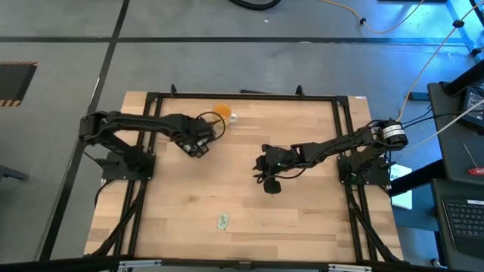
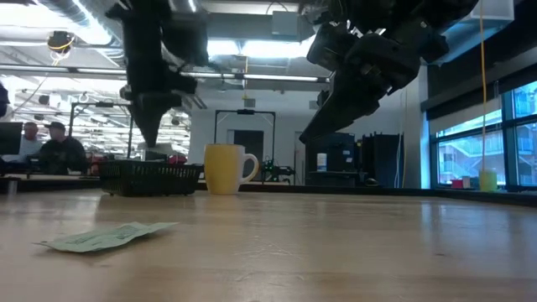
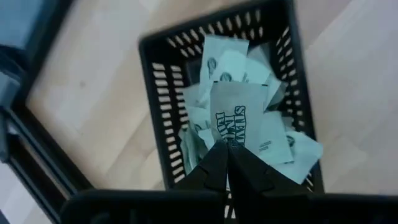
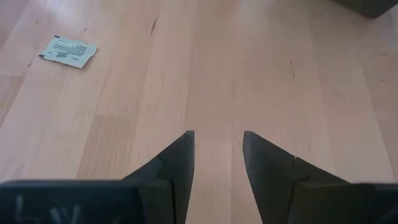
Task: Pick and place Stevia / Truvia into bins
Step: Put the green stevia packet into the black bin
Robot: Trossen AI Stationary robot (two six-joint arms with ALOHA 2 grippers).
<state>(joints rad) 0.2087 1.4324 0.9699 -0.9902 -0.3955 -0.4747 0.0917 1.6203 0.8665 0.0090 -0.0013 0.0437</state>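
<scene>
Counting: many sachets, 1 tray, 1 cup.

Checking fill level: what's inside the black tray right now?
The black tray holds a loose pile of pale green sachets. The left hand hangs above it, shut on one sachet. That sachet and the fingers cover the middle, so the tray floor and count stay hidden.

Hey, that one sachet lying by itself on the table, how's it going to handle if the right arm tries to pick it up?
The sachet looks thin and slightly curled in the low view, so probably floppy and very light. It lies nearly flat on the wood, so the open right end effector may struggle to get under an edge. A push would likely slide it, not tip it.
</scene>
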